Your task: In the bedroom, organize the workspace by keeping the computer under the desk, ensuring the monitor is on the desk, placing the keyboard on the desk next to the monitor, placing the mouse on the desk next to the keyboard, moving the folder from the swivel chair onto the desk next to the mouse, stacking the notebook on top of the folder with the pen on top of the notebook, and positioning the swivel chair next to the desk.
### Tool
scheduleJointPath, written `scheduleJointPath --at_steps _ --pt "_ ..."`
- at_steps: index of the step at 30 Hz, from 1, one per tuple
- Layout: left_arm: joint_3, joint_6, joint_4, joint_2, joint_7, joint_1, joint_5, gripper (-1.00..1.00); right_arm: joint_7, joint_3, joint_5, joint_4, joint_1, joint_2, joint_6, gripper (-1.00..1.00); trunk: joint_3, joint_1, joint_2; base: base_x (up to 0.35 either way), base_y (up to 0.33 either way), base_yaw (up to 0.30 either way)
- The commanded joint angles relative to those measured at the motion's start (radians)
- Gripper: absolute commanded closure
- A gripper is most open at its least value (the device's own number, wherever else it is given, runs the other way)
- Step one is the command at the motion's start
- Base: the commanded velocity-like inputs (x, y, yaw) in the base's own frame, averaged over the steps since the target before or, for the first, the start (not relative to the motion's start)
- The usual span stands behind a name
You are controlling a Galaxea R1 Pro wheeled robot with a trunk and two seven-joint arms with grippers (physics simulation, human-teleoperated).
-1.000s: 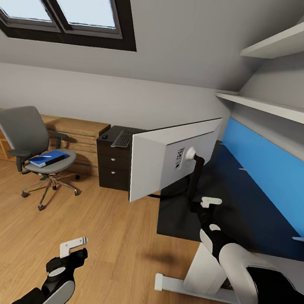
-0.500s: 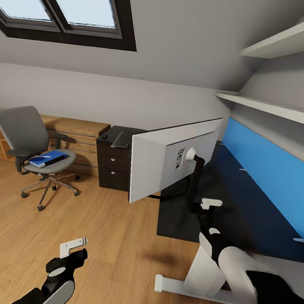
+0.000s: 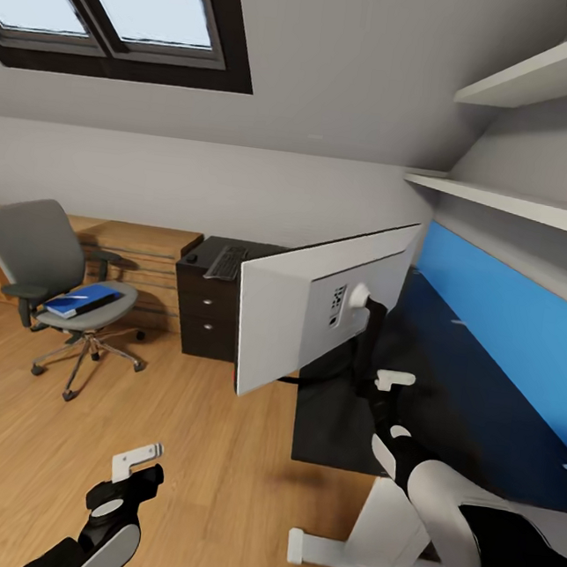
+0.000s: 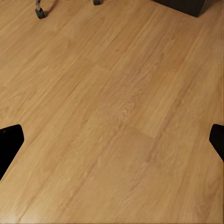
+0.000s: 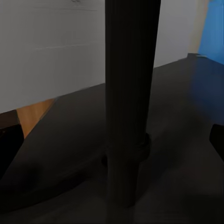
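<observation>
The monitor [image 3: 316,310] stands on the dark desk [image 3: 446,401], near the desk's front left corner, with its white rear panel turned toward the head camera and its screen facing away. Its black support pole [image 5: 128,100] rises from the desk surface and is seen at close range in the right wrist view, between the two dark fingertips at the frame edges. The right gripper [image 3: 393,379] is positioned at the base of the pole with its jaws spread wide and apart from the pole on both sides; nothing is clamped. The left gripper [image 3: 136,459] hangs low over the wooden floor [image 4: 112,116], also spread wide with nothing between its fingers, which show as dark tips at opposite edges of the left wrist view. The swivel chair [image 3: 57,287] stands on the floor well apart from the desk, toward the left of the room, in front of a low wooden shelf unit [image 3: 146,249]. A blue folder [image 3: 82,300] lies on the chair seat with a thin light item on top of it that is too small to identify. Between the chair and the desk stands a black drawer cabinet [image 3: 205,309], and the keyboard [image 3: 228,261] rests on its top. A blue panel [image 3: 501,319] lines the wall behind the desk, below two white shelves [image 3: 515,201].
</observation>
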Motion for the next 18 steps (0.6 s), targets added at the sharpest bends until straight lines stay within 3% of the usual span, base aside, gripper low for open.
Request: scheduleJointPath --at_steps 1,11,18 --pt "-0.003 0.006 -0.001 0.001 0.006 -0.001 0.003 -1.00 -0.002 0.000 0.001 0.001 -0.001 -0.001 -0.003 -1.00 -0.001 0.000 -0.001 0.209 0.000 0.000" --pt "-0.003 0.005 0.002 0.001 0.006 -0.001 0.005 -1.00 0.000 0.000 0.001 0.001 -0.001 -0.004 -0.002 -1.00 -0.001 0.000 -0.001 0.169 0.000 0.000" --pt "-0.006 0.006 0.002 0.000 0.006 -0.001 0.004 -1.00 0.000 0.000 0.001 0.001 -0.001 -0.003 -0.002 -1.00 -0.001 0.000 -0.001 0.061 0.000 0.000"
